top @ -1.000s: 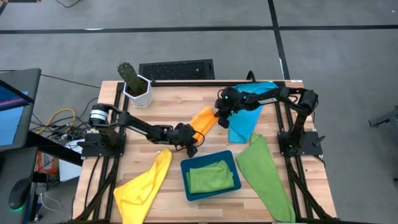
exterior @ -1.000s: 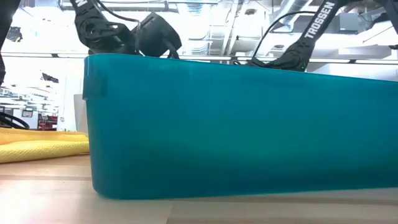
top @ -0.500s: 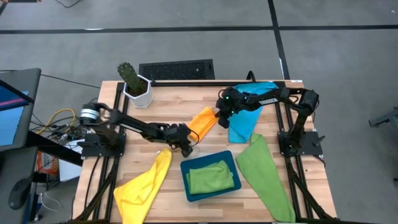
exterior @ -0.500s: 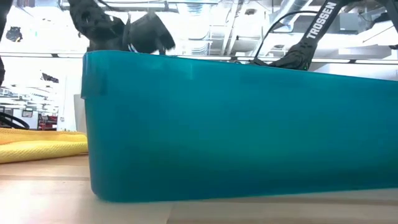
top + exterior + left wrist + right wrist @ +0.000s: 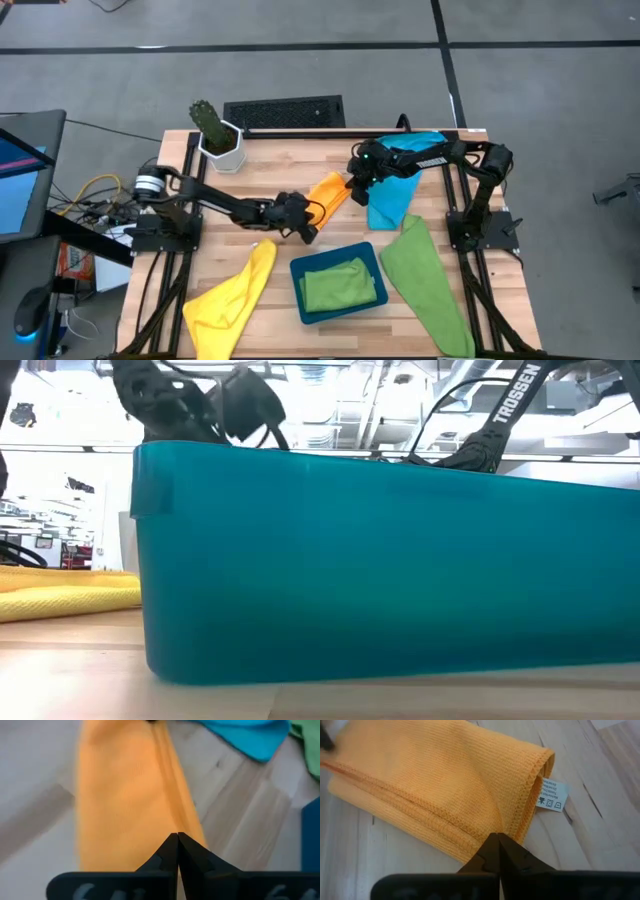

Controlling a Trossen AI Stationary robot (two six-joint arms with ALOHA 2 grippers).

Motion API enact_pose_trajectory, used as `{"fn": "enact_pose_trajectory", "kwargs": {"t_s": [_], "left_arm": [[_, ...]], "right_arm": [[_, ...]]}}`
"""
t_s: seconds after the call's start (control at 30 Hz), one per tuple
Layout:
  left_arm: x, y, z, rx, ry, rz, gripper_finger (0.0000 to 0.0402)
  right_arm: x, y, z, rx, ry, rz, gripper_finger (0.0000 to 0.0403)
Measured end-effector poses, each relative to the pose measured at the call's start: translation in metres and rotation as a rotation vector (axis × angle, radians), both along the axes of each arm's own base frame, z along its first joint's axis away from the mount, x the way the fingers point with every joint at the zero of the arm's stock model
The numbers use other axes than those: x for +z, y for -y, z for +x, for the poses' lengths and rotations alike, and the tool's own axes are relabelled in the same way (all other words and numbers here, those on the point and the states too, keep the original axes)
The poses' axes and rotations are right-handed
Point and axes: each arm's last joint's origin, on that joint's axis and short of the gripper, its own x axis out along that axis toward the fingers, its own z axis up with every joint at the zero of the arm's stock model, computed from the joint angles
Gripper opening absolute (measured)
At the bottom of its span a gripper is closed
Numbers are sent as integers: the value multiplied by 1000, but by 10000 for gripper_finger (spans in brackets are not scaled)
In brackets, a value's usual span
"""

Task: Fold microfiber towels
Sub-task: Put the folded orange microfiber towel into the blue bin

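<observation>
At mid-worktop, pincers: left pincer (image 5: 308, 232) and right pincer (image 5: 353, 181) both together, one at each end of the orange towel (image 5: 327, 195); neither visibly clamps cloth.
In hand: orange towel lies in a narrow doubled strip, its folding looks unfinished.
Done: one green towel (image 5: 341, 283) sits folded in the teal tray (image 5: 297, 265) near the front edge.
Left: blue towel (image 5: 396, 196) toward the back right, yellow towel (image 5: 232, 300) at the front left corner, second green towel (image 5: 428, 283) at the front right, all loose.
Count: five towels; one tray; one potted cactus (image 5: 216, 133).
</observation>
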Motion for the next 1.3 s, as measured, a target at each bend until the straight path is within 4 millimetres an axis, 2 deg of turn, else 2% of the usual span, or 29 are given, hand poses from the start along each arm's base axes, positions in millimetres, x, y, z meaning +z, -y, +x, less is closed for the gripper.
{"fn": "enact_pose_trajectory", "kwargs": {"t_s": [0.13, 0.3, 0.47, 0.67, 0.9, 1.03, 1.17, 1.3], "left_arm": [[-17, -1, 2, -29, -45, -80, 0], [-20, 1, -5, -119, -158, -112, 0], [-16, -15, -18, -100, -281, -103, 0], [5, -35, -28, -103, -271, -65, 0], [43, -51, -36, -73, -132, -31, 0], [57, -50, -40, -69, -68, -74, 0], [56, -39, -40, 92, -9, -177, 0], [44, -25, -47, 362, 69, -319, 5]], "right_arm": [[0, 0, 0, -1, -2, 2, 23], [1, 2, 0, -1, 10, 0, 13], [1, 2, 0, -10, 15, 8, 22], [9, 3, 1, -33, 55, -1, 19], [46, 0, -1, -25, 166, -62, 20], [58, -6, 1, -8, 213, -86, 28], [51, -13, 16, 38, 273, -118, 21], [23, -21, 26, 53, 217, -61, 15]]}}
